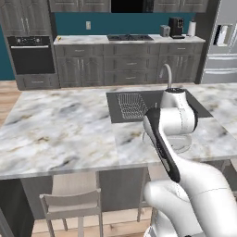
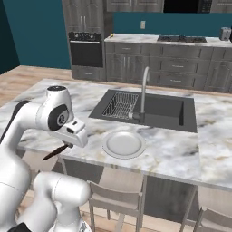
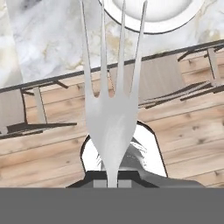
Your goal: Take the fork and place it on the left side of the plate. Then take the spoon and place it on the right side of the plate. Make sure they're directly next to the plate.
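The claw [image 2: 68, 144] is pinching the fork [image 3: 113, 109], held in the air beside the near edge of the counter [image 2: 172, 154], left of the plate [image 2: 123, 145]. In the hand view the silver tines point toward the plate's rim.

No lettering, labels, brands or numbers are showing up legibly on anything here.
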